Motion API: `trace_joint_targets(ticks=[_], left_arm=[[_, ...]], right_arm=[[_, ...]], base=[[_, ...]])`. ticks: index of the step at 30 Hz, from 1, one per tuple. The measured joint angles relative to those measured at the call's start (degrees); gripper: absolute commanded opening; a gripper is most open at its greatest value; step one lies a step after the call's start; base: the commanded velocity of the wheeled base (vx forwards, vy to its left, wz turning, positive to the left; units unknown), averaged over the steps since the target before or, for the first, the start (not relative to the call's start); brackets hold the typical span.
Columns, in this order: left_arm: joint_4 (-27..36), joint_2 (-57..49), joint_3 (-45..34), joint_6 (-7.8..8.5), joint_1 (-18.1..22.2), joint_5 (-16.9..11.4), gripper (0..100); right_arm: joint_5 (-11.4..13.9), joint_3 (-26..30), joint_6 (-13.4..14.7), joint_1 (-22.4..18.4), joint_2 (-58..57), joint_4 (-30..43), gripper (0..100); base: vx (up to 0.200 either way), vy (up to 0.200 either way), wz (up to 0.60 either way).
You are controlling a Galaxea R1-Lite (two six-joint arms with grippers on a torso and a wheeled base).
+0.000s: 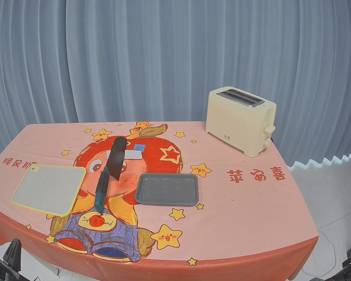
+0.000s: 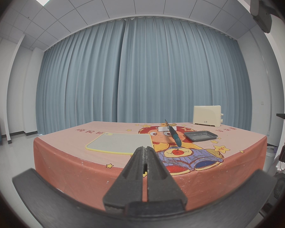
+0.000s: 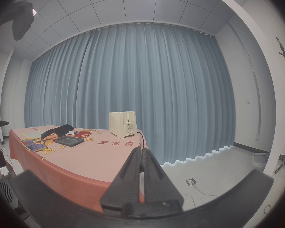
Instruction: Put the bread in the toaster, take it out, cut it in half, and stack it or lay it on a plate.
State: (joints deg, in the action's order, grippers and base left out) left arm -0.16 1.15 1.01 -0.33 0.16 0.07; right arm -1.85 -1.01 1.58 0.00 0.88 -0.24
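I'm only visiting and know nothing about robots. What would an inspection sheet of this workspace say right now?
Surface: table under a pink cartoon cloth.
Job's things: cream toaster at the far right; grey tray mid-table; yellow-rimmed cutting board at the left; knife between board and tray.
Clutter: white slab and blue piece behind the blade, identity unclear.
Grippers: left tool and right tool shut, holding nothing, short of the table.
Cables: black cord from the toaster over the table edge.
Surroundings: blue-grey curtain behind the table.
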Motion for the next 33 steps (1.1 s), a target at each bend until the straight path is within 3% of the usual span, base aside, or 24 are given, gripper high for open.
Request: trace_joint_targets(ticks=[33], left_arm=[[0.0, 0.0, 0.0, 0.00, 0.0, 0.0, 0]], right_arm=[[0.0, 0.0, 0.0, 0.0, 0.0, 0.0, 0]], base=[[0.000, 0.000, 0.00]])
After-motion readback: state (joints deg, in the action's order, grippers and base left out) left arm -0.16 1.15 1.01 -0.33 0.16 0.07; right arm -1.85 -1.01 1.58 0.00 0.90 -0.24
